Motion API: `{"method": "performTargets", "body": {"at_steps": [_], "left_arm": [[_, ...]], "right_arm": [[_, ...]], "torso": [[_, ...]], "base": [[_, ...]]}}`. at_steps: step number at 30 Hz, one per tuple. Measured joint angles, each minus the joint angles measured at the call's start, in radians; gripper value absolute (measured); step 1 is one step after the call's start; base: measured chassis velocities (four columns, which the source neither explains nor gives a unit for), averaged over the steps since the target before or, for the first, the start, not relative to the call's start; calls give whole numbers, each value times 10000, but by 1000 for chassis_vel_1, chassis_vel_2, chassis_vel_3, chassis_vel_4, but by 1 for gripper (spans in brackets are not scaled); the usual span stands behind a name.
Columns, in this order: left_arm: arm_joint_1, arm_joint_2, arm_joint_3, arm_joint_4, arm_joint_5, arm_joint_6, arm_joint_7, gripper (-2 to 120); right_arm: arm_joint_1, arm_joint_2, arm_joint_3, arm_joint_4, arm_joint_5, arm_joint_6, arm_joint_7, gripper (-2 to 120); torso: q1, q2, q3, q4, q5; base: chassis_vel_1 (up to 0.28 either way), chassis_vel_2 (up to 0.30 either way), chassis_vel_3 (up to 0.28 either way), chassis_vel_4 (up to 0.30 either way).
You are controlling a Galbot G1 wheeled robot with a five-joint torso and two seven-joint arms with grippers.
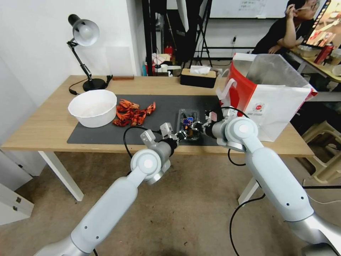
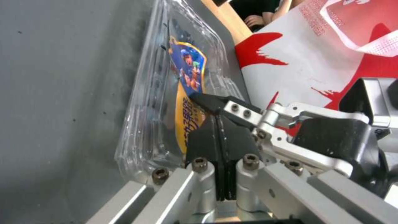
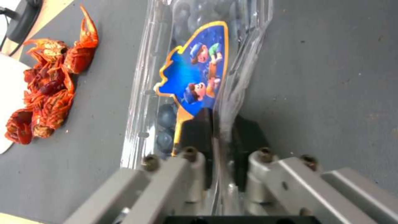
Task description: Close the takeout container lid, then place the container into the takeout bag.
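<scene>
The takeout container (image 1: 187,120) is a clear clamshell lying on the dark mat, with blue berries visible through it (image 3: 166,115). Its lid (image 2: 166,93) carries a blue and yellow cartoon sticker (image 3: 195,68) and lies down over the base. My right gripper (image 1: 199,127) is closing on the container's near plastic rim, which runs between its black pads (image 3: 197,132). My left gripper (image 1: 182,135) comes from the other side; it is shut, and its joined tips (image 2: 222,130) rest against the lid by the sticker. The takeout bag (image 1: 273,103) stands open just right of the container, red side facing it (image 2: 298,62).
A white bowl (image 1: 93,106) and a pile of red crayfish (image 1: 133,113) lie on the left part of the mat (image 1: 103,137). A black tissue box (image 1: 198,76) and a desk lamp (image 1: 83,46) stand at the table's back. The table's front edge is close below the grippers.
</scene>
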Motion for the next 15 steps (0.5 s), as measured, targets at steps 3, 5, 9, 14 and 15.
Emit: {"method": "performTargets", "body": {"at_steps": [3, 5, 9, 14, 15], "left_arm": [[64, 50, -54, -136, 14, -69, 8, 0], [137, 128, -121, -296, 16, -84, 11, 0], [687, 637, -561, -970, 159, -87, 58, 0], [1444, 1166, -1208, -1620, 579, -121, 244, 0], [1664, 1294, -1409, -1784, 742, -131, 325, 0]], "right_arm": [[1, 2, 25, -10, -57, 0, -85, 0], [9, 0, 48, -22, -91, 0, -144, 0], [36, -43, 94, -42, -174, 0, -337, 0], [46, -58, 144, -44, -208, -1, -543, 0], [45, -58, 161, -43, -216, -1, -606, 0]], "torso": [[0, 0, 0, 1, 1], [0, 0, 0, 1, 1], [1, 0, 1, 0, 0], [1, 0, 1, 0, -1], [1, 0, 1, 0, -1]], "base": [[0, 0, 0, 0], [0, 0, 0, 0], [0, 0, 0, 0], [0, 0, 0, 0], [0, 0, 0, 0]]}}
